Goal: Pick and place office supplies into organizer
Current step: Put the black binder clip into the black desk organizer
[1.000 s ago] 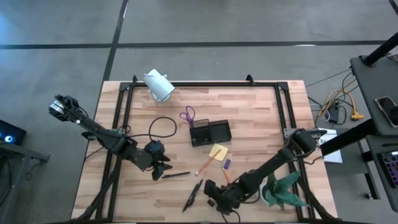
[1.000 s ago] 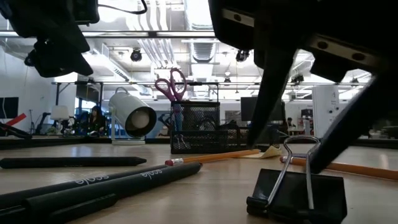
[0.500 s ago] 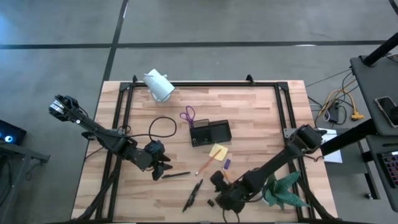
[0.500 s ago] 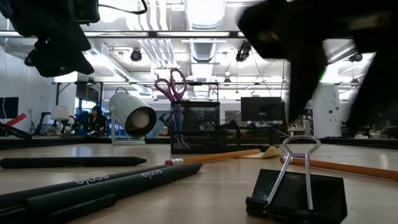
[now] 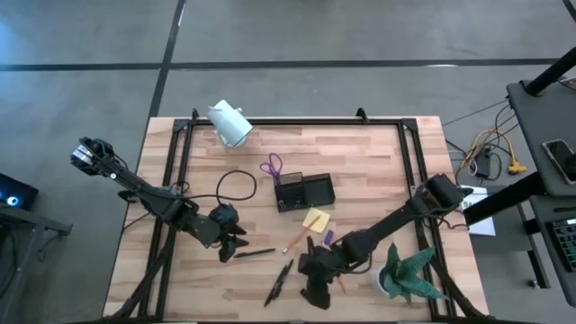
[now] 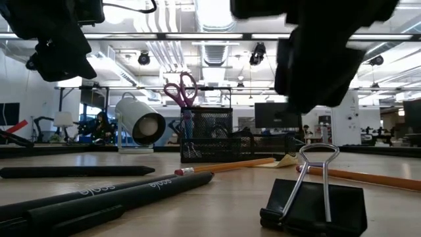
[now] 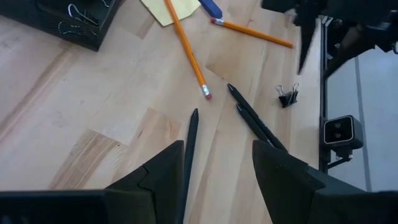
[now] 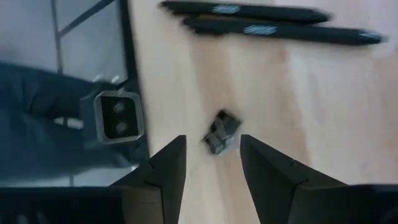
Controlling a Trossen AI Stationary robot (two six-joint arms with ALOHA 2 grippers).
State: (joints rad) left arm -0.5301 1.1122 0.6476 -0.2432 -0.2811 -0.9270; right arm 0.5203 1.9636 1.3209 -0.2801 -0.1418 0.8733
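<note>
- Presently the right gripper (image 5: 315, 290) hangs above the near edge of the table (image 5: 378, 162), its fingers (image 8: 165, 168) parted with nothing between them; the right wrist view looks down past them at a black binder clip (image 8: 219, 131) lying on the wood.
- That binder clip (image 6: 314, 197) sits closest to the low camera, wire handles up, touched by nothing.
- 2 black pens (image 5: 280, 279) lie side by side just beside the right gripper, toward the left arm.
- The left gripper (image 5: 232, 245) hovers over a third black pen (image 7: 189, 146), fingers (image 7: 283, 174) spread and empty, 1 on each side of the pen as seen from the left wrist.
- The organizer (image 5: 304, 192), a dark mesh box, stands mid-table; purple-handled scissors (image 6: 181, 92) stand upright in 1 compartment, and small clips (image 7: 78, 12) lie inside.
- Near the organizer's front lie a yellow sticky-note pad (image 5: 315, 219), an orange pencil (image 5: 296, 239) partly across the pad, a small purple piece (image 5: 328, 238) and a second pencil (image 7: 252, 33).
- A white cylindrical lamp (image 5: 229, 122) sits at the far edge, a green plant (image 5: 409, 274) at the near right corner.
</note>
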